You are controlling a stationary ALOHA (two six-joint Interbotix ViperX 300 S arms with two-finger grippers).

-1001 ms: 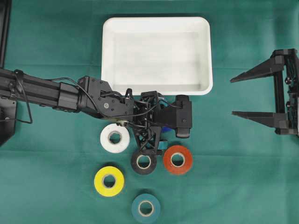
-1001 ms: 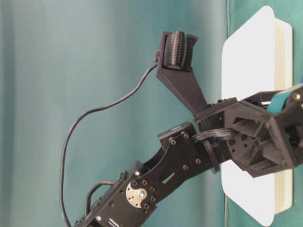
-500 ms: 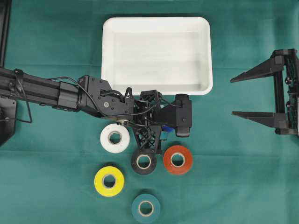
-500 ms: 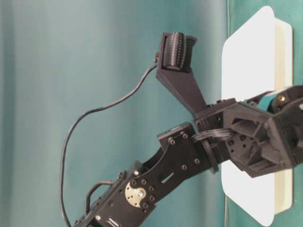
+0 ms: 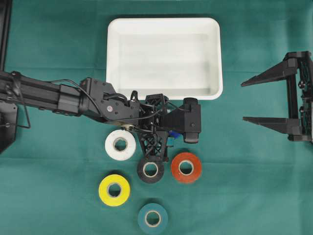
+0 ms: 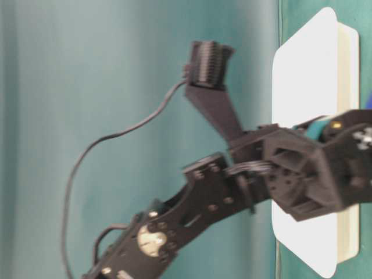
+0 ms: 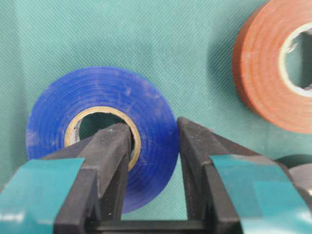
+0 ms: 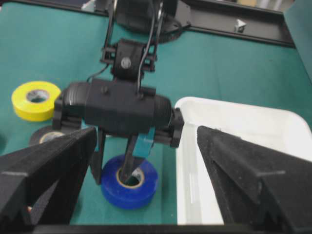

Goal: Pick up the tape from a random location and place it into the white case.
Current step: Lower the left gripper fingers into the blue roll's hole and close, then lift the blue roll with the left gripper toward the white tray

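Six rolls of tape are counted on the green worktop (image 5: 254, 186). Five lie in plain sight from overhead: one white roll (image 5: 120, 145), one black roll (image 5: 150, 170), one red-orange roll (image 5: 186, 167), one yellow roll (image 5: 114, 190) and one teal roll (image 5: 152, 218). The sixth, a blue roll (image 7: 105, 129), sits under the left arm's wrist and shows only as a sliver from above.

One white case (image 5: 164, 58) lies beyond the rolls, with nothing inside it. The blue roll lies flat on the worktop just beside the case's near long rim, outside it.

Left hand (image 7: 155, 146): closed on the blue roll. One finger (image 7: 111, 156) is inside the roll's cardboard core, the other is against its outer face, so the roll's wall is pinched between them. The red-orange roll lies close by, apart from the blue one.

Right hand (image 5: 250, 101): open wide, its two fingers well apart, holding nothing. It stands at the far right of the worktop, well apart from the rolls and the case.
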